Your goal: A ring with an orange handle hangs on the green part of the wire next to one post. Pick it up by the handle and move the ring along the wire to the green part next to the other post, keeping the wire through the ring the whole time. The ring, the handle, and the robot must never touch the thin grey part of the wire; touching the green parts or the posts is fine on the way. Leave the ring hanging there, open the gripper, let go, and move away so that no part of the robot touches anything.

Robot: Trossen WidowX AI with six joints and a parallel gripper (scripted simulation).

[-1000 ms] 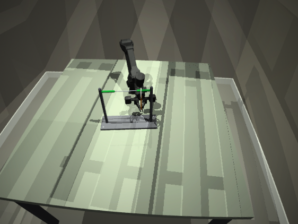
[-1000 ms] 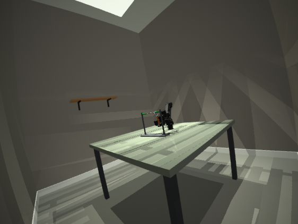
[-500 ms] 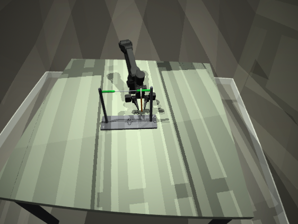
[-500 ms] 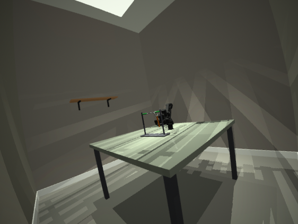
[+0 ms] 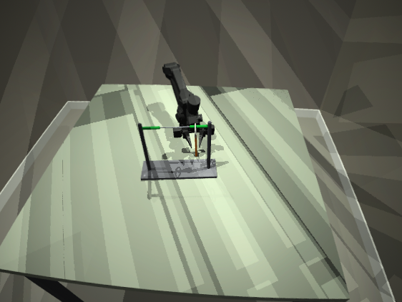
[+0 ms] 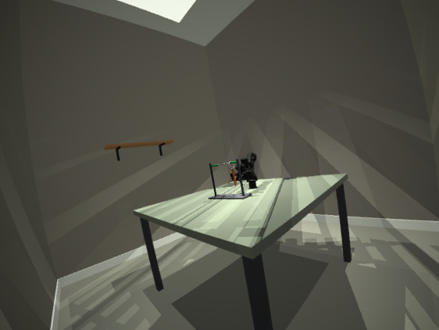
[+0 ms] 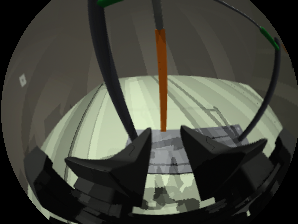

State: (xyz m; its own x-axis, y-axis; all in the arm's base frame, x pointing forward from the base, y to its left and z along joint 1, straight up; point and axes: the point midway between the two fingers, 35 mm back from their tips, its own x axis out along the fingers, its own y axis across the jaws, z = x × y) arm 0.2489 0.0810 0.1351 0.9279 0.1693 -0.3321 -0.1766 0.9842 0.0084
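The pale ring [image 5: 195,129] hangs around the green wire part [image 5: 204,126] beside the post [image 5: 209,150] [image 7: 111,75], at the right in the top view. Its orange handle [image 5: 196,143] [image 6: 234,177] [image 7: 161,75] hangs down, close to upright. My gripper [image 5: 195,147] [image 7: 165,129] is open, with a gap between its fingertips. In the wrist view the handle is ahead of the fingertips, its lower end seen above the gap, and no finger visibly touches it. The thin grey wire [image 5: 174,127] runs to the other green part [image 5: 151,127].
The other post [image 5: 144,150] [image 7: 275,85] stands at the left in the top view. Both posts rise from a grey base plate [image 5: 157,174] on the table [image 5: 107,232] [image 6: 195,219]. The arm [image 5: 179,84] is behind the wire, as seen from the top view.
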